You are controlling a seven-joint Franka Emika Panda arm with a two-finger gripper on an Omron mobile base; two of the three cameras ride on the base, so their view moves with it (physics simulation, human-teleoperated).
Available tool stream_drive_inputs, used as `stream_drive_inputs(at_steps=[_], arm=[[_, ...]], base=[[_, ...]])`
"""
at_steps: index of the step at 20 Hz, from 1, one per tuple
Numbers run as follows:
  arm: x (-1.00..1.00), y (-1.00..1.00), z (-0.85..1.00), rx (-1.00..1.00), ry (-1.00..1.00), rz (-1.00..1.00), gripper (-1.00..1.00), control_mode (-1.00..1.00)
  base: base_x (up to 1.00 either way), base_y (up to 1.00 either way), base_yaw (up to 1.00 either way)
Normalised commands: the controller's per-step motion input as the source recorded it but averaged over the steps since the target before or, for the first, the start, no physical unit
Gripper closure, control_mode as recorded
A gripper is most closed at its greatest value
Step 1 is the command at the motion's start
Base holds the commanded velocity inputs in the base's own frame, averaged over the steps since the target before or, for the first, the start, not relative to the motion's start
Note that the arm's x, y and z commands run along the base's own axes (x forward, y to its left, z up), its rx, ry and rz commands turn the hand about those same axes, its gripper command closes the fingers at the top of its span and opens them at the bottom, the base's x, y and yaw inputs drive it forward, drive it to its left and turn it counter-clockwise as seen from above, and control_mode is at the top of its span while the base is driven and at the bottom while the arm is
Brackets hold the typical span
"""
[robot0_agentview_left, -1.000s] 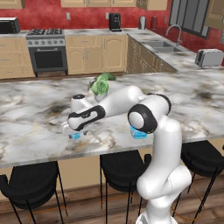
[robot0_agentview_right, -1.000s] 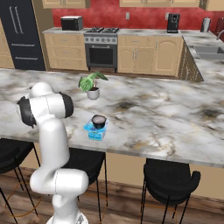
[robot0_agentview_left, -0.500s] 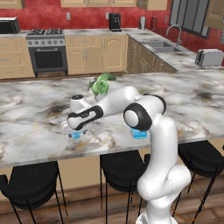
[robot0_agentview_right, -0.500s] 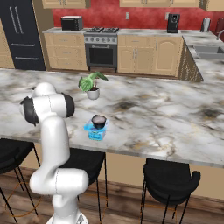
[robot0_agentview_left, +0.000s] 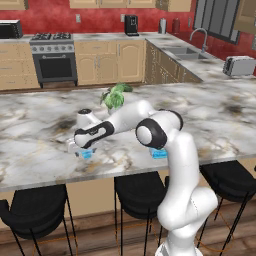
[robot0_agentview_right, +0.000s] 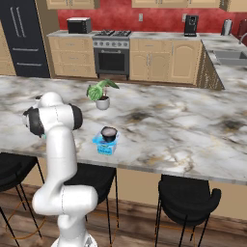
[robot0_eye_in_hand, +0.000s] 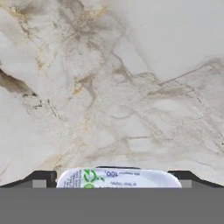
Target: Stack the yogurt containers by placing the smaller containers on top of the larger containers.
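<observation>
small cup's pale lid with mirrored "100" and a green logo, other print unreadable

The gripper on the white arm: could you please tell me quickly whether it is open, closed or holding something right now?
Gripper: open, its fingertips either side of the tiny light-blue cup with the white printed lid, not clamped on it.

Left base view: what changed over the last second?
The arm's elbow swung slightly left, and the gripper crept left and down over the light-blue cup. Its fingers stayed wide open, nothing gripped. The dark cup on the blue tub and the plant did not move.
</observation>
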Motion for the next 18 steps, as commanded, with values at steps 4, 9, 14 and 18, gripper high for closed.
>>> stream_drive_inputs(at_steps=[4, 9, 14, 18], arm=[[0.03, 0.05, -0.09, 0.00, 0.00, -0.01, 1.00, -1.00], [0.00, 0.00, -0.09, 0.00, 0.00, 0.00, 1.00, -1.00], [0.00, -0.09, -0.03, 0.00, 0.00, -0.01, 1.00, -1.00], [-0.03, -0.42, 0.29, 0.00, -0.06, -0.04, 1.00, -1.00]], base=[[0.00, 0.00, 0.00], [0.00, 0.00, 0.00], [0.00, 0.00, 0.00], [0.00, 0.00, 0.00]])
